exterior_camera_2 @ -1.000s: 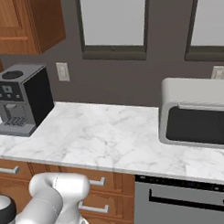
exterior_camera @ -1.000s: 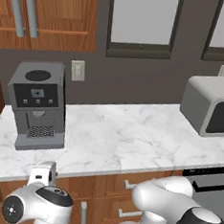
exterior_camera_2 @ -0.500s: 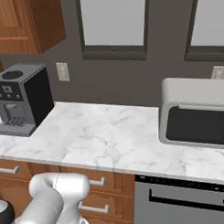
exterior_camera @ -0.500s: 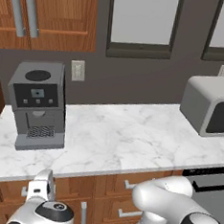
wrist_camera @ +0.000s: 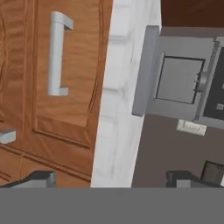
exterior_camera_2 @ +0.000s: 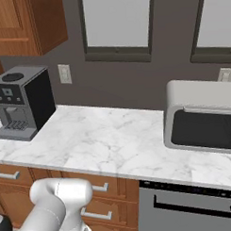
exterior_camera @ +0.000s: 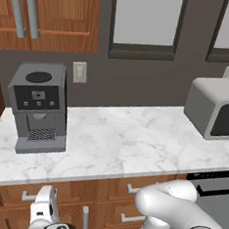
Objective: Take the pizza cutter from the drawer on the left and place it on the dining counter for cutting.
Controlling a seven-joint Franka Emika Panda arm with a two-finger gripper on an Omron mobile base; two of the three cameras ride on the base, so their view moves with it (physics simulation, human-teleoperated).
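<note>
Pizza cutter: you cannot see it anywhere yet, so by the look of things it is shut away in the drawer (wrist_camera: 65, 65), whose wooden front and silver bar handle (wrist_camera: 57, 52) fill the 10 o'clock part of the hand view. That front looks closed, so nearly the whole job is ahead of you: pull it open, lift the tool out, carry it to the dining counter.

Your gripper (wrist_camera: 111, 178) hangs low in front of the cabinets with its jaws spread wide and nothing between them.

Just beyond the handle runs the white marble edge of the tabletop (exterior_camera: 128, 142), with the grey coffee machine (exterior_camera: 38, 107) on it at 2 o'clock. Mind that overhanging edge as you close on the handle.
</note>
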